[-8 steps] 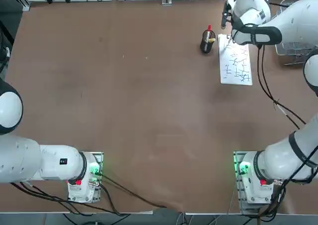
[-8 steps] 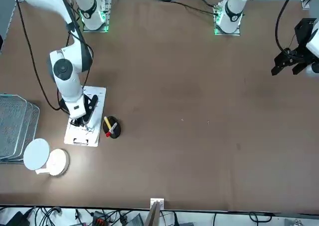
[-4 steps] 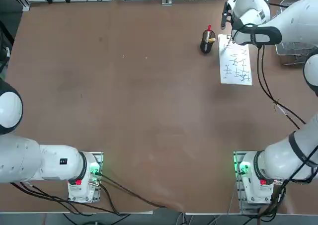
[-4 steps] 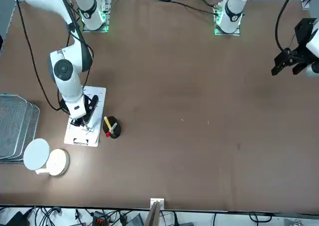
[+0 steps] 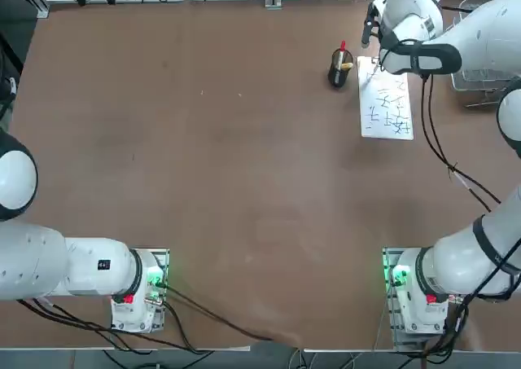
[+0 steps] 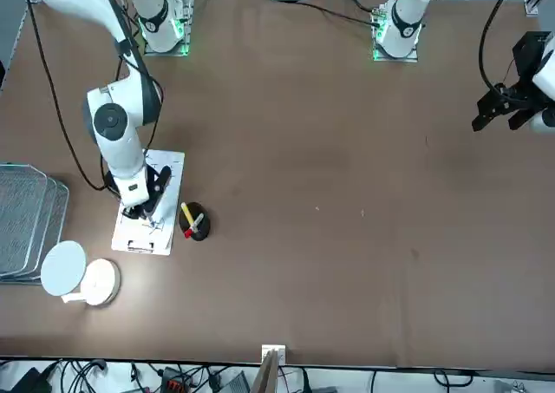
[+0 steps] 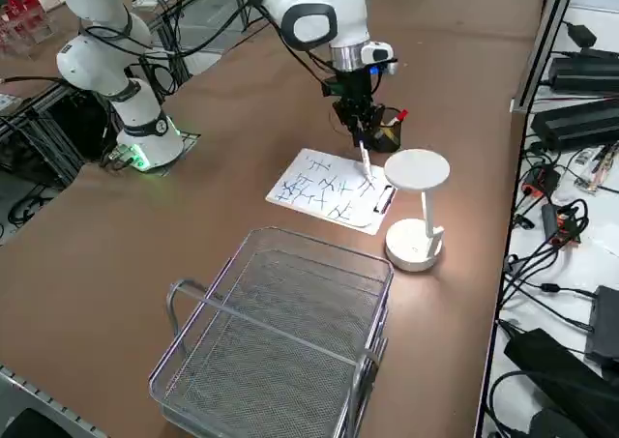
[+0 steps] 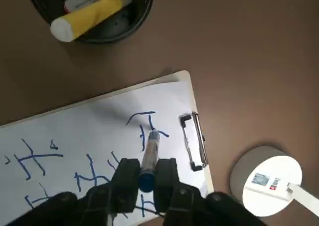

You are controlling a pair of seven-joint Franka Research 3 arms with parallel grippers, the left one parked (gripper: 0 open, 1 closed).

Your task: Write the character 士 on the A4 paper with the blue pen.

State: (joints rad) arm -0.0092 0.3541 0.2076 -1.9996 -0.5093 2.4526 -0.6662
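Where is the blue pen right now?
The blue pen is gripped in the right end effector, tip on the A4 paper near its clip, beside the pen holder.

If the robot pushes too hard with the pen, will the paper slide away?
Probably not much: the A4 paper looks held by a clip at one short edge. The sheet itself is likely thin and floppy. The right gripper grips the blue pen, tip on the sheet.
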